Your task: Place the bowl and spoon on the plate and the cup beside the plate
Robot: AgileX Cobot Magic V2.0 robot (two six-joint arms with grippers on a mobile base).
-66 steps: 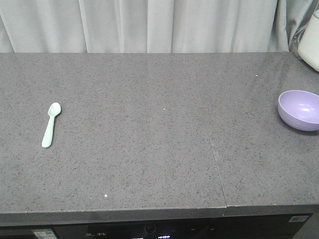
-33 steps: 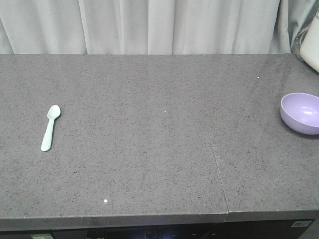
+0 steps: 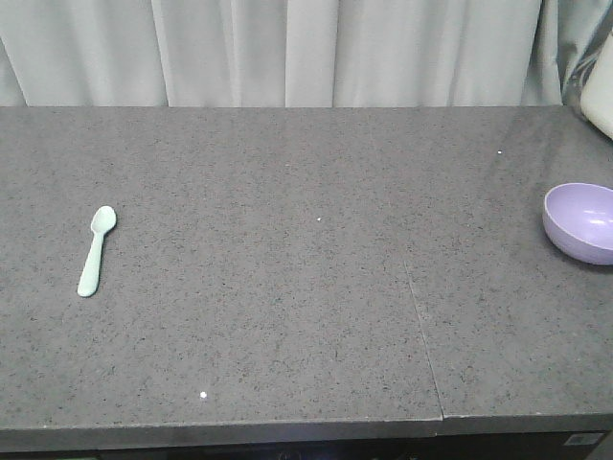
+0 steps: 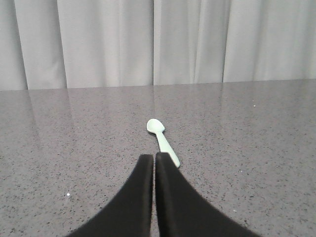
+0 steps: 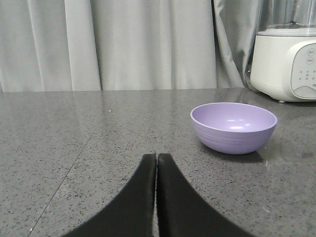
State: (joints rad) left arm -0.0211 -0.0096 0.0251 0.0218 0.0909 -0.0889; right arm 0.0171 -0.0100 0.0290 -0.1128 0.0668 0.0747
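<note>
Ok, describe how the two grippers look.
The left gripper and right gripper look alike: each has two smooth matte black fingers, broad at the base and curving to narrow tips. No cables, markings or labels show on them. The arms themselves are out of view.

The left gripper (image 4: pixel 154 159) has its two black fingers pressed together (no gap); the right gripper (image 5: pixel 156 158) looks the same.

We see soft, even light over the grey countertop (image 3: pixel 287 287), without harsh glare. In the wrist views its polished surface faintly mirrors the pale curtain (image 4: pixel 148 44). The bowl (image 5: pixel 233 127) carries small highlights inside and a soft shadow at its base. All views look sharp.
</note>
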